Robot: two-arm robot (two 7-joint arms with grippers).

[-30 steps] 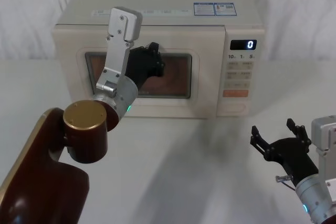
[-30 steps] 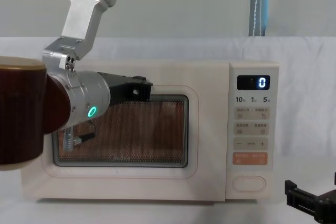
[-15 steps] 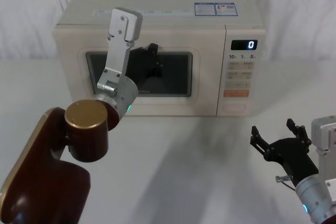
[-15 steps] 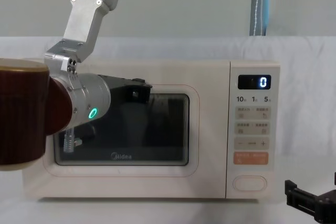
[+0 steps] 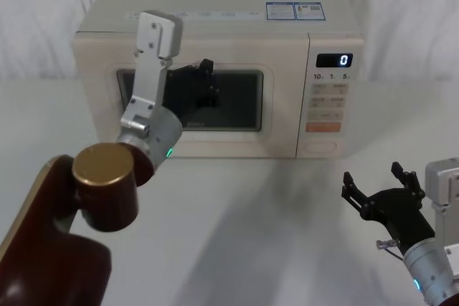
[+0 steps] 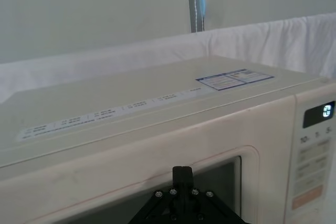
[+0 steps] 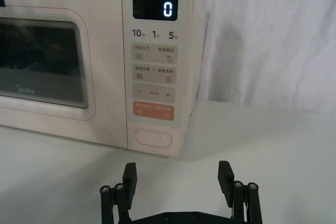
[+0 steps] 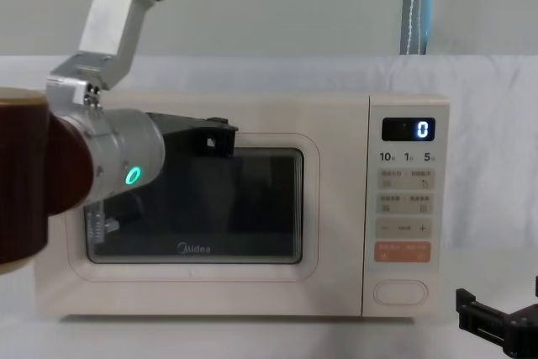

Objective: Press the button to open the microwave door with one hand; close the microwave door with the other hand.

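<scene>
— What's inside the microwave (image 5: 215,1)?

— I can't tell. The door (image 5: 281,109) sits flush with the body, and its window is dark in the head, chest and right wrist views. The oven stands toward the counter's (image 5: 272,220) far edge, and its display (image 5: 333,61) reads 0.

— And the left claw (image 5: 208,80)?

— It is held up in front of the door, at the top of the window toward its left half. The left wrist view shows its tips (image 6: 182,174) closed together into a single black stub, holding nothing. From the pictures I can't say whether it touches the glass.

— The right claw (image 5: 384,191)?

— It is low over the counter's near right corner, well apart from the oven. The right wrist view shows it spread wide and empty, with two fingers (image 7: 129,176) standing apart.

— Where is the button (image 5: 320,146)?

— It sits at the foot of the control strip, under the orange key (image 5: 321,127).

— Does one view add anything?

— The right wrist view faces the strip squarely, so the button appears plain and unpressed, with nothing touching it. The left wrist view adds the oven's top and its blue label (image 6: 233,78). The chest view gives the Midea logo (image 8: 196,249).
</scene>
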